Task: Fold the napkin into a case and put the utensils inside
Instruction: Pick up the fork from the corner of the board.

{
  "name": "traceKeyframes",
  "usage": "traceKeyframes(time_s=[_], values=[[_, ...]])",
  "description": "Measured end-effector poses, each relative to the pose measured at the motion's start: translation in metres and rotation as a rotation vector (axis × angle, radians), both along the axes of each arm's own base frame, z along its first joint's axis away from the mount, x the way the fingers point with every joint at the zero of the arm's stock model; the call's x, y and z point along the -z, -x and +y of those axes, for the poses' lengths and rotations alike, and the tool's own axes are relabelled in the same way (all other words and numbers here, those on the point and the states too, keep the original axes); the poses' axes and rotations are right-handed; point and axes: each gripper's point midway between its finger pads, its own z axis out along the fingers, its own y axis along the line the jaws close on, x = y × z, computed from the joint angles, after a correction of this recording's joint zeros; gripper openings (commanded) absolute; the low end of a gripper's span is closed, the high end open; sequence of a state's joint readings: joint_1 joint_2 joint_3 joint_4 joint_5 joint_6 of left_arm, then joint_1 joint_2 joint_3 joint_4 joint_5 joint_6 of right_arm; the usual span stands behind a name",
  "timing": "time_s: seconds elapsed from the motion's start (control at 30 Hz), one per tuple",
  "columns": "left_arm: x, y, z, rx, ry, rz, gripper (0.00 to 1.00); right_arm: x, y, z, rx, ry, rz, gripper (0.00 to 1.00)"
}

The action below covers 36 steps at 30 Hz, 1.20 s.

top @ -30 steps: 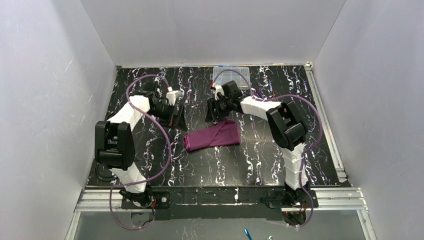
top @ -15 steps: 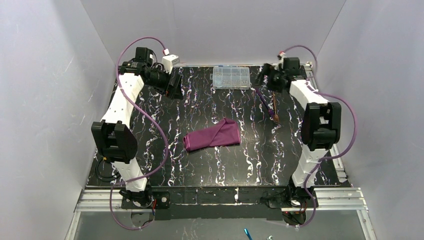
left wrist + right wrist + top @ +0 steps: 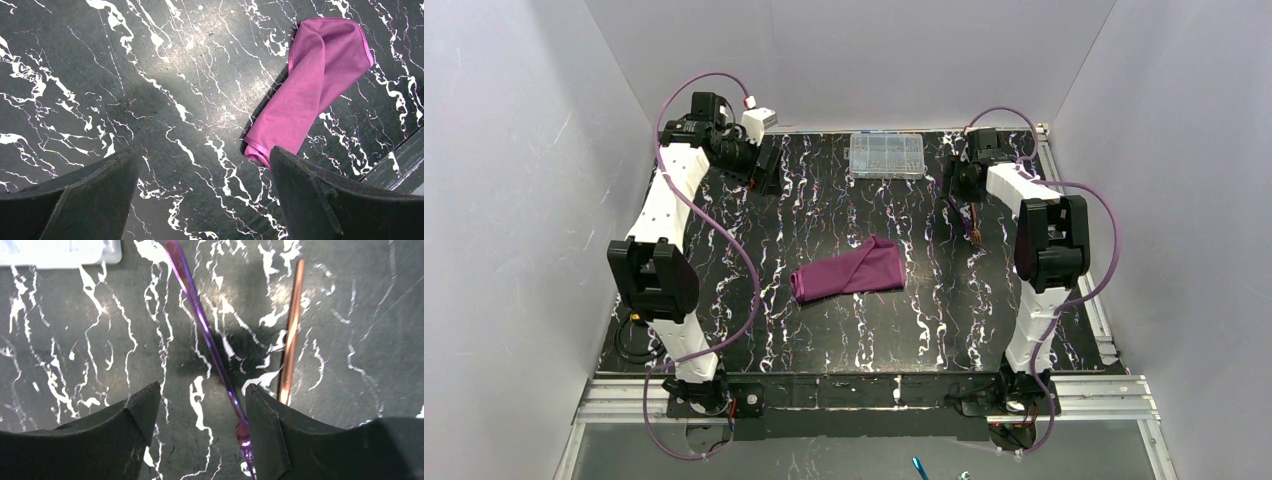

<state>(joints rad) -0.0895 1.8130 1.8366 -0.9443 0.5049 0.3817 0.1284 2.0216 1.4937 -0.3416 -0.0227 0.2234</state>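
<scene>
Napkin (image 3: pixel 849 271) folded narrow, utensils (image 3: pixel 206 335) close together

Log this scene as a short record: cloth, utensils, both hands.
left hand: open, empty, above bare table
right hand: open, over the sticks
napkin: folded narrow, flat mid-table, untouched
purple stick: on table, passing between right hand's fingers
copper stick: on table beside it, outside that gap
clear box: far edge of table
</scene>
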Motion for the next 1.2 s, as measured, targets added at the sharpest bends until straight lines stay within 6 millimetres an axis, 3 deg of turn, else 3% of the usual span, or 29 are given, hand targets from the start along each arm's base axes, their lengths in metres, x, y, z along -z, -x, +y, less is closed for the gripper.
traceKeyframes(time_s=[0.23,0.47,0.57,0.73,0.87,1.03,1.2], values=[[0.001,-0.003,-0.001,-0.009,0.008,0.006,0.98,0.005,-0.019,-0.01,0.005,0.095,-0.019,0.71],[-0.004,-0.005,-0.001,-0.02,0.016,0.002,0.98,0.028,-0.019,-0.01,-0.015,0.135,0.027,0.65],[-0.004,-0.005,-0.001,-0.024,0.018,0.004,0.98,0.029,-0.018,-0.005,-0.03,0.142,0.025,0.54],[-0.01,-0.007,-0.002,-0.033,0.025,-0.005,0.98,0.031,-0.016,0.003,-0.063,0.158,0.026,0.15],[-0.014,-0.01,-0.004,-0.036,0.038,-0.012,0.98,0.032,-0.013,0.011,-0.076,0.176,0.029,0.01],[-0.013,-0.011,-0.009,-0.028,0.065,0.007,0.98,0.031,-0.007,0.021,-0.091,0.2,0.014,0.01],[-0.009,-0.004,-0.018,0.004,0.113,0.053,0.98,0.029,0.017,0.03,-0.124,0.192,0.035,0.01]])
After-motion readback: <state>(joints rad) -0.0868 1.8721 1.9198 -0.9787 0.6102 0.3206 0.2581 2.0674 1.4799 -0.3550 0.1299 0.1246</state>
